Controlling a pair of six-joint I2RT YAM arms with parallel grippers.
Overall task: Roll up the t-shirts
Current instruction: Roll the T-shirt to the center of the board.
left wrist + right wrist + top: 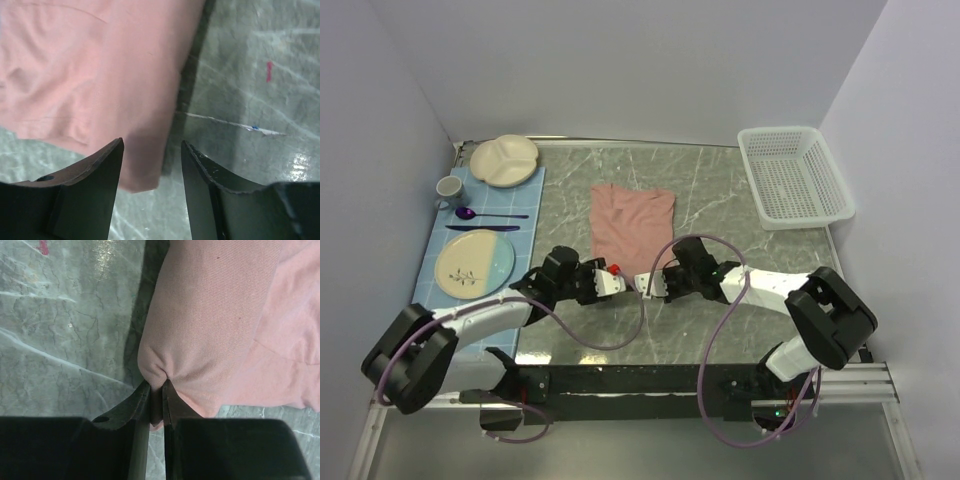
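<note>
The shirt (632, 222) lies flat on the table (720, 180), light and limp. My right gripper (156, 390) pinches its near edge. My left gripper (152, 150) gapes empty over the near left corner, where I'd grip.

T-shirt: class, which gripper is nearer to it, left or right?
Right. The right gripper pinches a fold of the t-shirt; the left gripper is open at its edge, not gripping.

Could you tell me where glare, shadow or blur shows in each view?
Top external: even light, sharp, the t-shirt casts little shadow. Left wrist: glare on the table at lower right, dark shadow along the shirt's edge. Right wrist: a similar shadow band beside the pinched fold.
</note>
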